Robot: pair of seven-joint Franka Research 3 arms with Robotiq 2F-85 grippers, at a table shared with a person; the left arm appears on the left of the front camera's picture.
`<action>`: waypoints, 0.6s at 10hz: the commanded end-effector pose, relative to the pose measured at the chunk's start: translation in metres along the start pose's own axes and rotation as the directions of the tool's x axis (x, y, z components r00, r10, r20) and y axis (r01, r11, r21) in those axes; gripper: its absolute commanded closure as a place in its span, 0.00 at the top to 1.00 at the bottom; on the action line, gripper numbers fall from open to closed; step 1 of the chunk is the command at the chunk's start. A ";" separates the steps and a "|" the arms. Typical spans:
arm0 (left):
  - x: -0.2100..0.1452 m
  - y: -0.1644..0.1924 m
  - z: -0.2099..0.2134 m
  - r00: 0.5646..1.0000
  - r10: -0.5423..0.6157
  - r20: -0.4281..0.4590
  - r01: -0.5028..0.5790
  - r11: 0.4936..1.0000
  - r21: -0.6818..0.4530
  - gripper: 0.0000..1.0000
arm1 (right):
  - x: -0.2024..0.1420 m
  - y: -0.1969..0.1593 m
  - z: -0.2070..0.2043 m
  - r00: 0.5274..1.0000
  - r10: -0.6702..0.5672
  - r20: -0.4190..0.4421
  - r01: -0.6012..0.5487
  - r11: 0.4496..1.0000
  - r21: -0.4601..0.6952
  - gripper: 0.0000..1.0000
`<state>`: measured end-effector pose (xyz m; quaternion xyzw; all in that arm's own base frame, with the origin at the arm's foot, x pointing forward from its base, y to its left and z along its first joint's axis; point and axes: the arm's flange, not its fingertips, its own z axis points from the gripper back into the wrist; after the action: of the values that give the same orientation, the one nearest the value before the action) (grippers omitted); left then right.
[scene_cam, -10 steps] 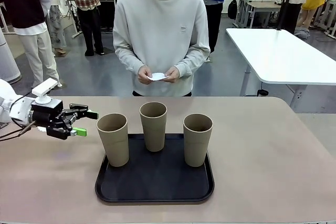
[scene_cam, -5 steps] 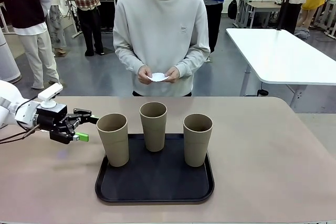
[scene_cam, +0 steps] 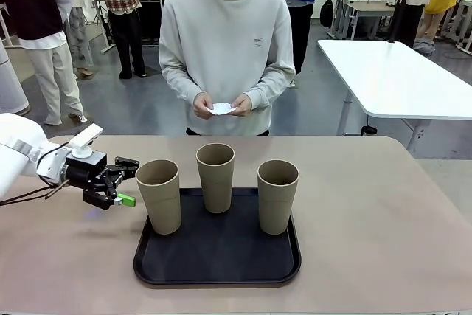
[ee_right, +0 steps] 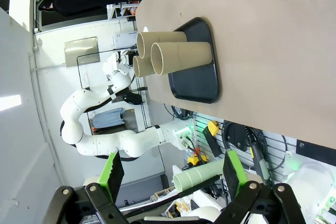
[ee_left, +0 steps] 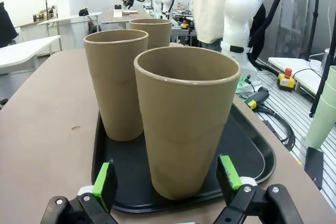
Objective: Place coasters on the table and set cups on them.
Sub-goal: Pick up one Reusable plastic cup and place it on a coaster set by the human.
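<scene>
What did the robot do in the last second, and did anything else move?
The left gripper slid closer to the nearest cup on the tray. Its fingers are open and not touching the cup. Nothing was taken hold of or let go. The other cups stayed put on the tray, and the person kept holding a white coaster in both hands.

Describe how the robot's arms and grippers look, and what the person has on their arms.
The left arm is a white, rounded shell with a thin black cable looping under it. The left gripper is black with bright green pads on its two fingers; the right gripper looks the same. The person wears long light grey sweatshirt sleeves.
</scene>
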<state>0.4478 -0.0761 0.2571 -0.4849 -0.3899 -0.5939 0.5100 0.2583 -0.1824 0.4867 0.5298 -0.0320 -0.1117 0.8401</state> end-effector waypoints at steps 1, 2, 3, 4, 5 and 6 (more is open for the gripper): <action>-0.005 0.004 -0.010 0.999 -0.031 0.005 0.031 0.999 -0.008 1.00 | 0.002 0.000 0.001 1.000 0.017 0.006 -0.017 1.000 0.015 1.00; -0.006 0.005 -0.013 1.000 -0.028 0.010 0.028 0.999 -0.024 1.00 | 0.002 0.000 0.001 1.000 0.017 0.006 -0.017 1.000 0.015 1.00; -0.006 0.004 -0.017 1.000 -0.022 0.014 0.023 0.999 -0.038 1.00 | 0.002 0.000 0.001 1.000 0.017 0.006 -0.017 1.000 0.015 1.00; -0.007 0.003 -0.021 1.000 -0.017 0.015 0.018 0.998 -0.053 1.00 | 0.002 0.000 0.001 1.000 0.017 0.006 -0.017 1.000 0.015 1.00; -0.008 0.002 -0.025 1.000 -0.013 0.018 0.014 0.998 -0.068 1.00 | 0.002 0.000 0.001 1.000 0.017 0.006 -0.017 1.000 0.015 1.00; -0.010 0.002 -0.026 1.000 -0.014 0.014 0.015 0.997 -0.078 1.00 | 0.002 0.000 0.001 1.000 0.017 0.006 -0.017 1.000 0.015 1.00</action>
<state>0.4432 -0.0975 0.2444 -0.5046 -0.3724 -0.5984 0.4986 0.2583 -0.1824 0.4867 0.5298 -0.0320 -0.1117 0.8401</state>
